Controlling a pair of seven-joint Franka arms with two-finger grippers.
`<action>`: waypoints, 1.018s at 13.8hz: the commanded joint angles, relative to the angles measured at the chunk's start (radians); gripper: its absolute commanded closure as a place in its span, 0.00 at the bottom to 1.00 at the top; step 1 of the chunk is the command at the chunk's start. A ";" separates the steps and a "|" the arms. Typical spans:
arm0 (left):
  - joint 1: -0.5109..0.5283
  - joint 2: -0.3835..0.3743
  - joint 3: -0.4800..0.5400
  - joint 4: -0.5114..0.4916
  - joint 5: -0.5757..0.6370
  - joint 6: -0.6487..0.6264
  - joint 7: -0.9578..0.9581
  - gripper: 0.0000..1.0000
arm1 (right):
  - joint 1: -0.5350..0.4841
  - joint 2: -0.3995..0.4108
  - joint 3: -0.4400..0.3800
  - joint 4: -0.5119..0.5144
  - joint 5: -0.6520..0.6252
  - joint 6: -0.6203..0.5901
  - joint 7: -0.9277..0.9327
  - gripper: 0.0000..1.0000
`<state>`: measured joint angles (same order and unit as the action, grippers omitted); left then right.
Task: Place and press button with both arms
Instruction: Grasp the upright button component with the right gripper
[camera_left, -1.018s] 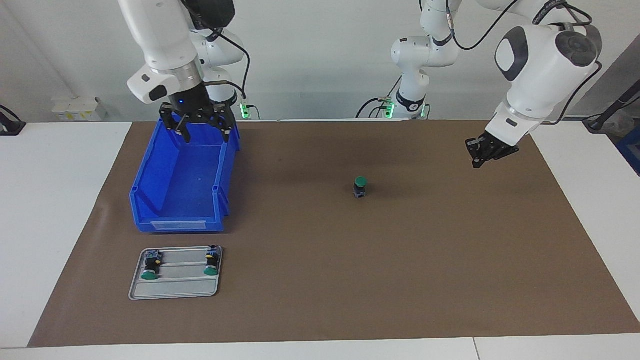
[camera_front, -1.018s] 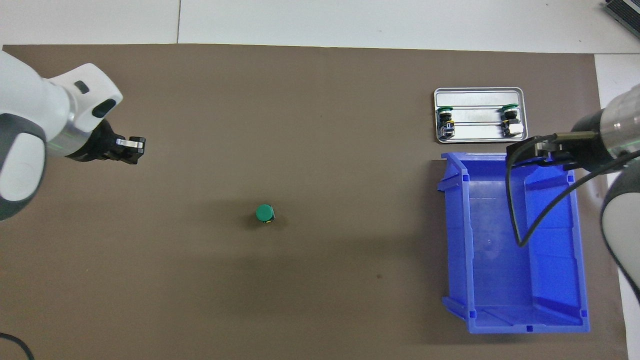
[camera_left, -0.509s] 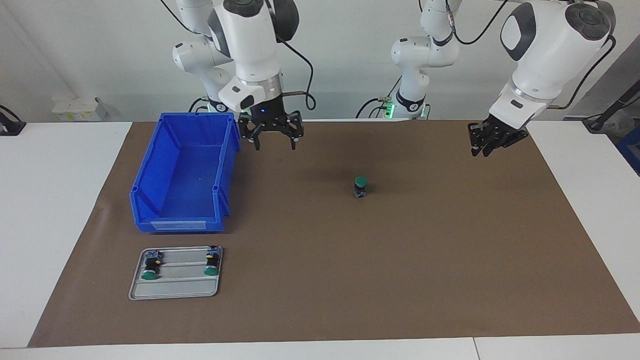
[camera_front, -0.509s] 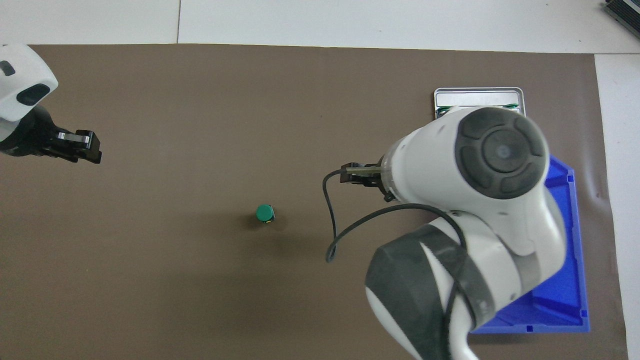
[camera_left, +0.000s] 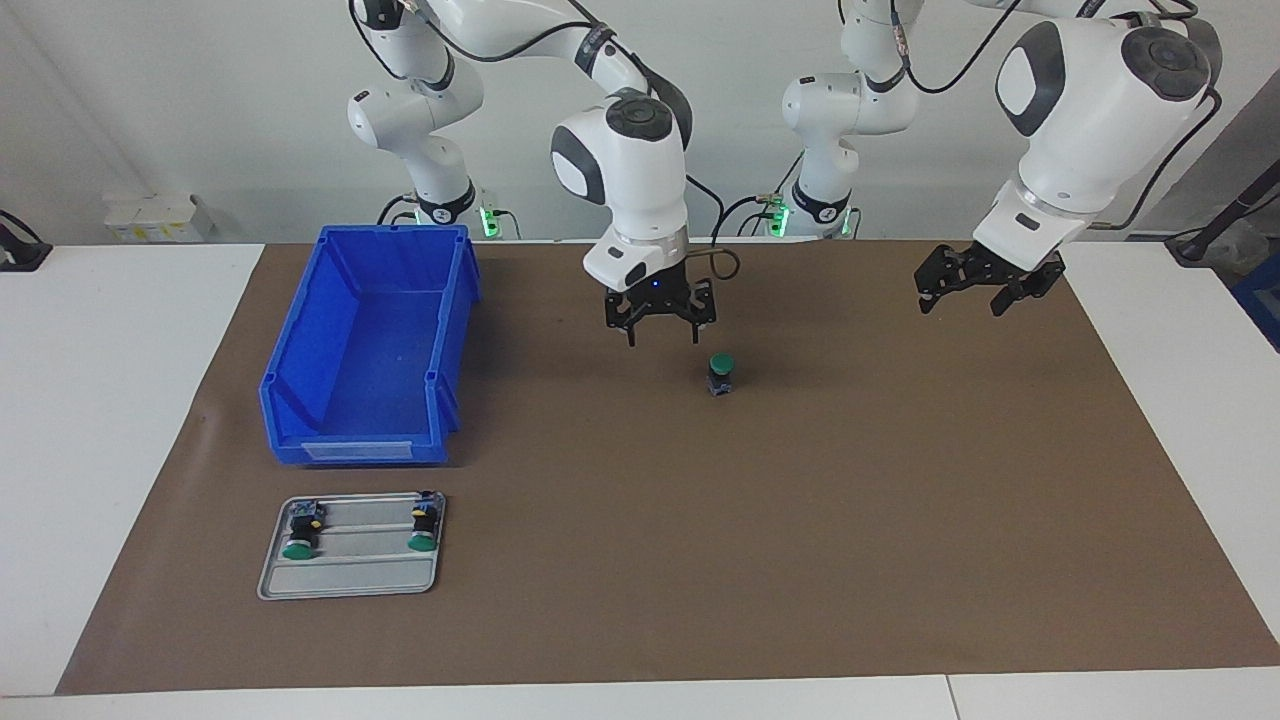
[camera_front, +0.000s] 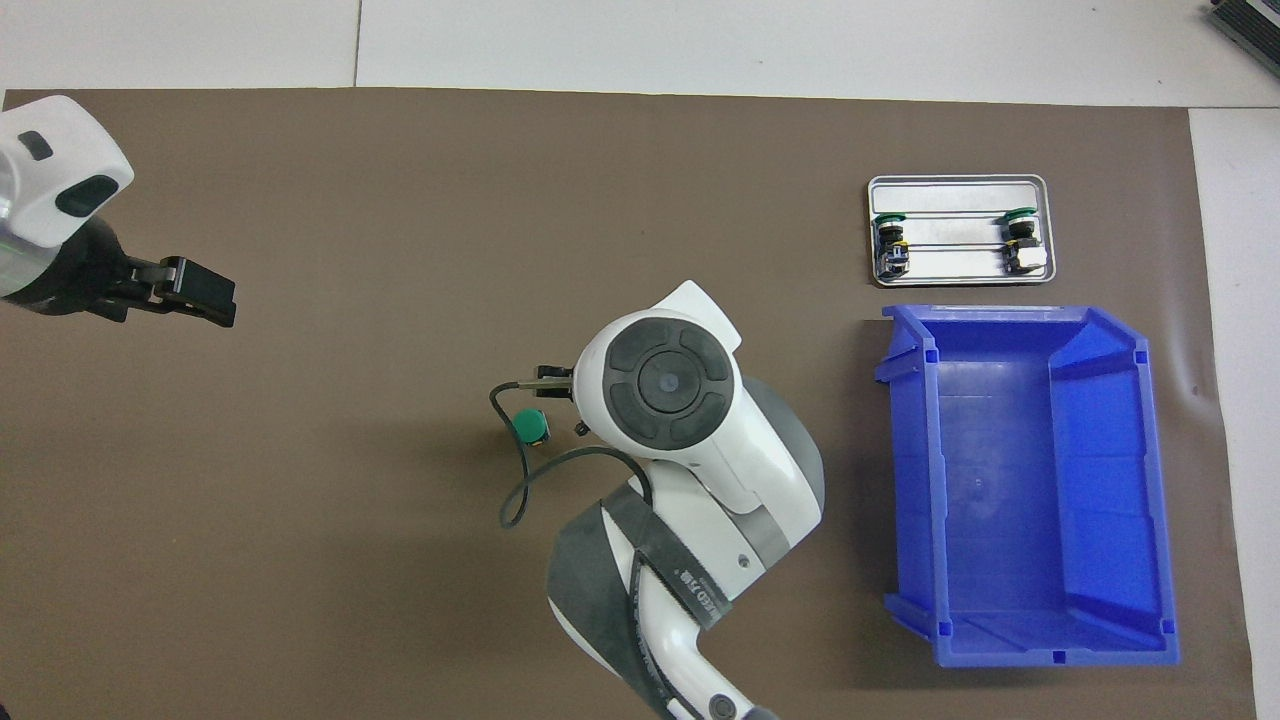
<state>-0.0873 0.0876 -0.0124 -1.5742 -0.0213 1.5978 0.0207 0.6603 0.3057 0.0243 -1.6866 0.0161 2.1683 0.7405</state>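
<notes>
Placement is still to do: right pincer is reaching for button on bench (camera_left: 900, 500); pressing is left too. Right pincer (camera_left: 660, 318) and left pincer (camera_left: 985, 285) are spread, nothing pinched.

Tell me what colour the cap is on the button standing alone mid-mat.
Green, on the button; the facing view shows it best.

A robotics lab: two white robot arms (camera_left: 640, 190) mounted at a white table (camera_left: 110, 340) covered by a brown mat (camera_left: 800, 520), cables trailing along a bare wall, a blue parts bin (camera_left: 365, 350) alongside.
</notes>
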 joint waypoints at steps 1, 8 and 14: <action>-0.011 -0.038 0.006 -0.053 0.017 0.034 -0.012 0.00 | 0.031 0.067 -0.003 0.034 -0.005 0.063 0.034 0.09; 0.000 -0.052 0.006 -0.084 0.015 0.051 -0.015 0.00 | 0.101 0.276 -0.003 0.177 -0.113 0.083 0.077 0.10; 0.004 -0.052 0.006 -0.090 0.017 0.108 -0.008 0.00 | 0.134 0.293 -0.003 0.134 -0.143 0.156 0.050 0.15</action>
<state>-0.0858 0.0647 -0.0060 -1.6243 -0.0213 1.6650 0.0177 0.7869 0.5922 0.0219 -1.5409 -0.1097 2.3067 0.7987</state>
